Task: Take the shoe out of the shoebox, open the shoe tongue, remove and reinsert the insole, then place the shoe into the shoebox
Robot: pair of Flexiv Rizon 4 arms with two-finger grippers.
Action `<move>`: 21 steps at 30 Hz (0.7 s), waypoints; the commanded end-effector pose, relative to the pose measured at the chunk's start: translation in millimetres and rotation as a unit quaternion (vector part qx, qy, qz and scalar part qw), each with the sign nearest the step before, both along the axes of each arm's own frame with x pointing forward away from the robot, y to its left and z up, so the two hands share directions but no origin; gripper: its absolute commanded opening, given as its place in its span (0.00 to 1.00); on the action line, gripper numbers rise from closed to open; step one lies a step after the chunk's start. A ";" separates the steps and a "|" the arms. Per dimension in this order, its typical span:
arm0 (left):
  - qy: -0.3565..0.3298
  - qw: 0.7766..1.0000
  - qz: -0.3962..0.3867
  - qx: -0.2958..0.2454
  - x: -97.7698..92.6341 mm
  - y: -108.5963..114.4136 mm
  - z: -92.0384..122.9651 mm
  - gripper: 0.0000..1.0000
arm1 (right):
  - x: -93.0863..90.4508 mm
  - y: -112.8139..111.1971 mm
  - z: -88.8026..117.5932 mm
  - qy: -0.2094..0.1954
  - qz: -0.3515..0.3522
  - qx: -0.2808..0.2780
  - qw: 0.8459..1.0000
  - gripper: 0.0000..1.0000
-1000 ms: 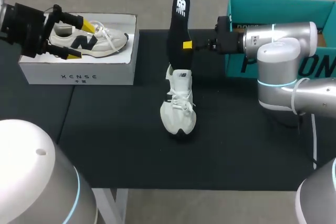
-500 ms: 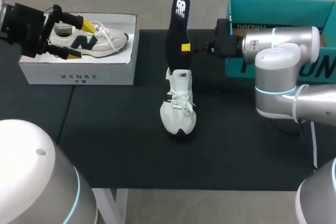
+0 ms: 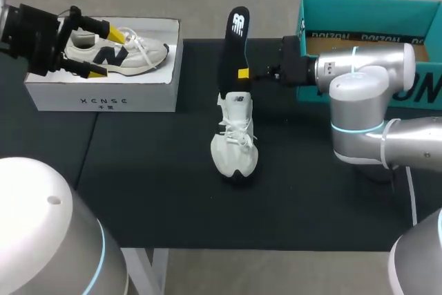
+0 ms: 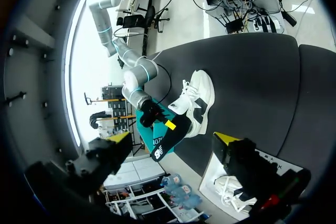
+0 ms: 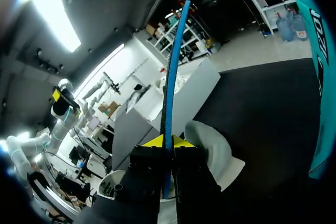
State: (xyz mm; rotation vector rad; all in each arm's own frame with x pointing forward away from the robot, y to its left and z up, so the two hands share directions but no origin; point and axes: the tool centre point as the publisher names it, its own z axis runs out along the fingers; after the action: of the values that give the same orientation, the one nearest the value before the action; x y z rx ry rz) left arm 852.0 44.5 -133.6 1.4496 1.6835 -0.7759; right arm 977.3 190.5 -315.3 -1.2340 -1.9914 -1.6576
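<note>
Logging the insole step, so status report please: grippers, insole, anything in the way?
Right gripper shut on insole, upright over white shoe. Left gripper open at white shoebox. Nothing seen in the way.

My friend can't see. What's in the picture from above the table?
The right hand pinches a black insole upright over a white sneaker on the black table. The left hand hovers open over another sneaker in a white shoebox.
</note>
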 end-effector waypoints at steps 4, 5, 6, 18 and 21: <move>0.000 1.000 0.000 0.002 -0.1 -0.2 0.0 1.00 | -13.1 -3.4 -3.2 0.010 0.001 -0.010 1.000 0.00; 0.000 1.000 0.000 0.002 -0.1 -0.2 0.0 1.00 | -15.9 -4.4 -4.5 0.014 0.001 -0.012 1.000 0.00; 0.000 1.000 0.000 0.002 -0.1 -0.2 0.0 1.00 | -18.8 -5.3 -5.9 0.016 0.001 -0.012 1.000 0.00; 0.000 1.000 0.000 0.002 -0.1 -0.2 0.0 1.00 | -28.0 -4.6 -13.7 0.032 0.022 -0.024 0.999 0.69; 0.000 1.000 0.000 0.002 -0.1 -0.2 0.0 1.00 | -18.6 -3.2 -7.1 0.023 0.024 -0.024 0.999 0.62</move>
State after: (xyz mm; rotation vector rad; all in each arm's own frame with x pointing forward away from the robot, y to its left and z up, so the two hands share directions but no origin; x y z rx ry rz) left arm 852.0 44.5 -133.6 1.4495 1.6836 -0.7758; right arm 950.2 183.9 -324.9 -1.2300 -2.0241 -1.5599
